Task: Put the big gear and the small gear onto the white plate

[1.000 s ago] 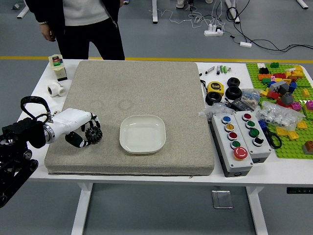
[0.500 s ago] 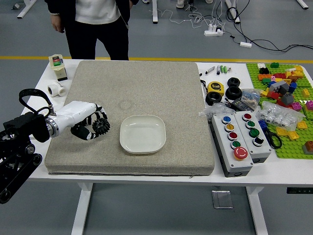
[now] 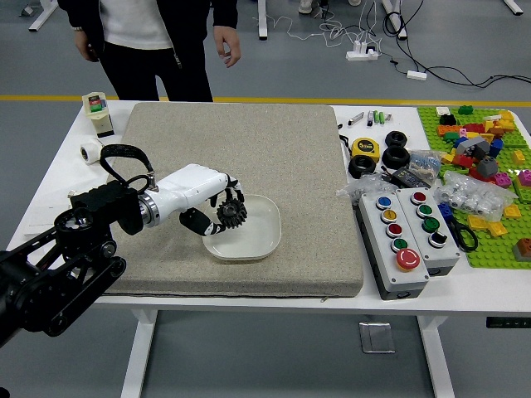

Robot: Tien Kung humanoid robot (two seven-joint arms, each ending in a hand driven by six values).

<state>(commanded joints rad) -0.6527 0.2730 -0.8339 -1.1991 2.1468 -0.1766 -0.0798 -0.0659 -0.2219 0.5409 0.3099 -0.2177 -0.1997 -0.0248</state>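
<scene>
"Where do I stand, reading from the left?"

"Past the surface (image 3: pixel 60 170), you have a person (image 3: pixel 141 21) with 1 hand (image 3: pixel 84 46) and the other hand (image 3: pixel 226 45) hanging down. Your left hand (image 3: pixel 203 187) reaches in, its fingers (image 3: pixel 196 220) gripping 1 dark gear (image 3: pixel 232 213)."

"Big or small?"

"You can't tell its size class here. It's over the white plate (image 3: pixel 259 236), looking unreleased."

"So how far along am I?"

"You seem partway through gear 1. Your visible part of the plate shows 0 gears resting on it, though your hand hides some. Gear 2 can't be made out. You'd still have 2 placements left, I judge."

"Other containers?"

"At your right, a clear bag (image 3: pixel 474 197) with pale parts inside."
</scene>
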